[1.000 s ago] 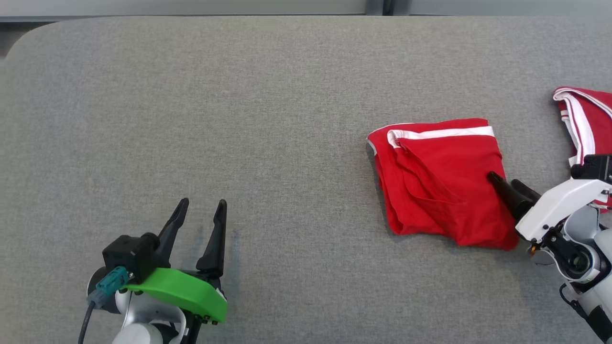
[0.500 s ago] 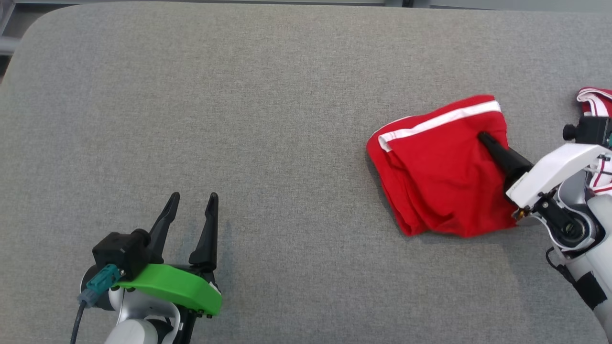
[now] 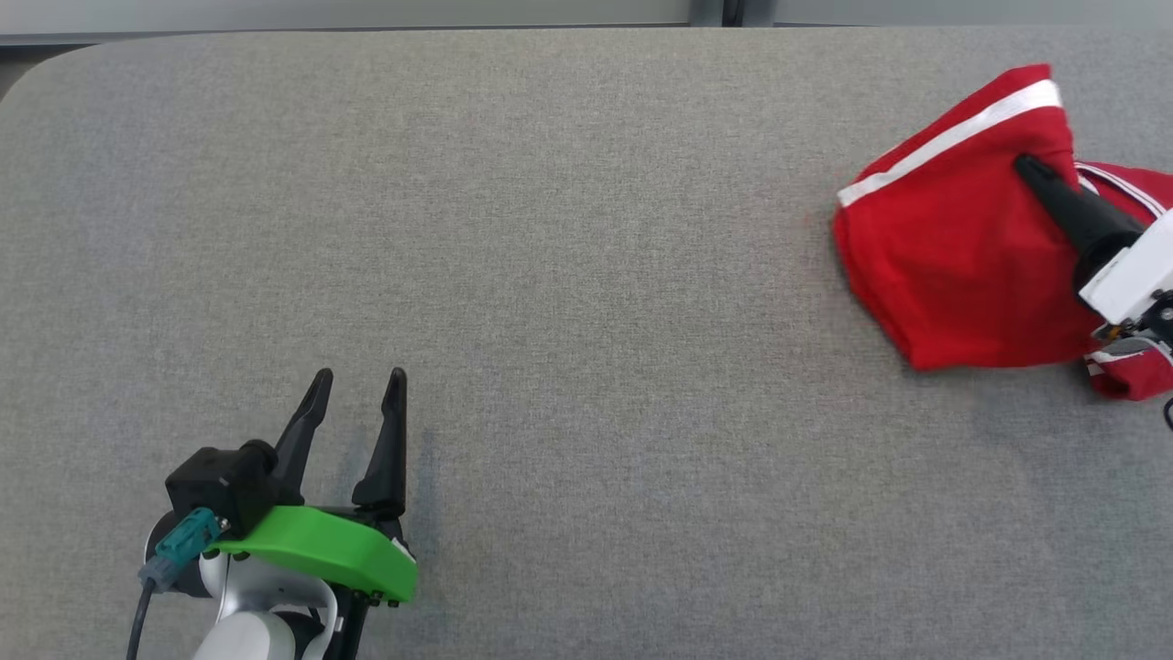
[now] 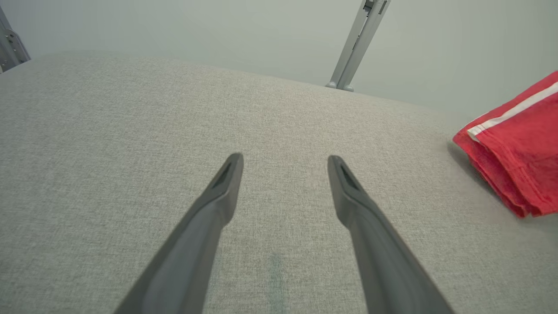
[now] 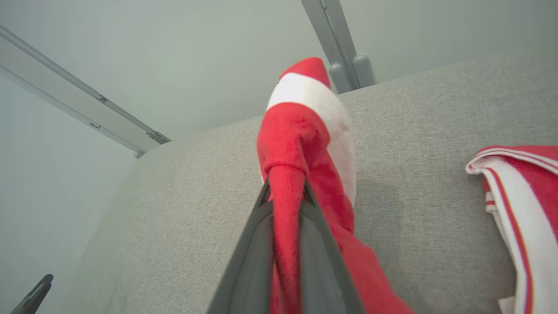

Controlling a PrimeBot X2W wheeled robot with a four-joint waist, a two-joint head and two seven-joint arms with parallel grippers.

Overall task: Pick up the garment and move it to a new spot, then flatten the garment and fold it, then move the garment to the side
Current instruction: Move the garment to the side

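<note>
The folded red garment (image 3: 953, 247) with a white stripe hangs lifted at the far right of the grey table, its lower part near the surface. My right gripper (image 3: 1026, 167) is shut on its upper right part; in the right wrist view the red cloth (image 5: 301, 144) is pinched between the two fingers and rises above their tips (image 5: 285, 192). The garment's edge (image 4: 514, 144) also appears at the right of the left wrist view. My left gripper (image 3: 357, 380) rests open at the lower left, far from the garment, with nothing between its fingers (image 4: 226, 174).
A second red garment with white stripes (image 3: 1132, 376) lies at the table's right edge, just behind and under the held one, also seen as striped cloth (image 5: 518, 192). The padded grey table (image 3: 550, 275) stretches wide to the left. A metal post (image 4: 357, 43) stands beyond the far edge.
My right gripper has lifted the red garment and carried it right and farther back, towards the other garment. The head camera has shifted. The left gripper stays open in place.
</note>
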